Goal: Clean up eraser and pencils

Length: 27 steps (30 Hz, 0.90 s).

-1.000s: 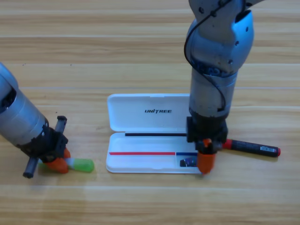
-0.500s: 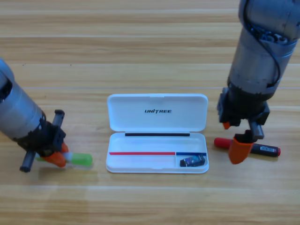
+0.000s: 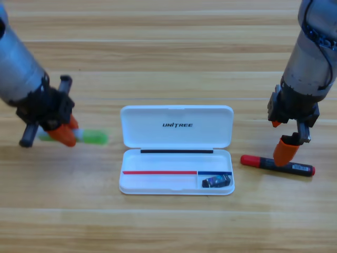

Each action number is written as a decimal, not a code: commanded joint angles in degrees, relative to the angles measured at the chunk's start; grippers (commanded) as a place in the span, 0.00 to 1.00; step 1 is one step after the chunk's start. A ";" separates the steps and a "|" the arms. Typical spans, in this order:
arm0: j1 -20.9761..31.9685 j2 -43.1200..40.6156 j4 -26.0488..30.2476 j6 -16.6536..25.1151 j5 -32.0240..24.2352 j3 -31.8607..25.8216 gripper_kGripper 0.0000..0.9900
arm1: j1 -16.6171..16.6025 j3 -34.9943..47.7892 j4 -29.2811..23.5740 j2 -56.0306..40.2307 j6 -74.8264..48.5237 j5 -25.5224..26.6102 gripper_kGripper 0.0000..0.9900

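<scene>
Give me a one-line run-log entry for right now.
eraser: in white case | left gripper: shut on green pencil | right gripper: above black pencil

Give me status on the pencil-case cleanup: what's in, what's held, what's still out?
Done: the eraser lies in the white case's small right compartment. In hand: the left gripper holds the green pencil left of the case. Left: the black pencil with the red end lies on the table right of the case; the right gripper is right above it, not visibly gripping. Neither pencil is in the case.
</scene>
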 commanded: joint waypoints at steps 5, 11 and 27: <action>-6.51 2.83 3.04 -6.42 0.57 -5.20 0.00 | -2.01 0.81 -1.05 8.89 -2.71 -0.62 0.90; -11.52 6.61 3.04 -9.85 -0.22 -9.06 0.00 | -2.36 0.19 -1.05 11.97 -3.32 -0.88 0.76; -17.32 17.95 1.46 -13.71 -2.33 -14.07 0.00 | -2.97 0.89 -0.70 10.12 -4.02 0.08 0.00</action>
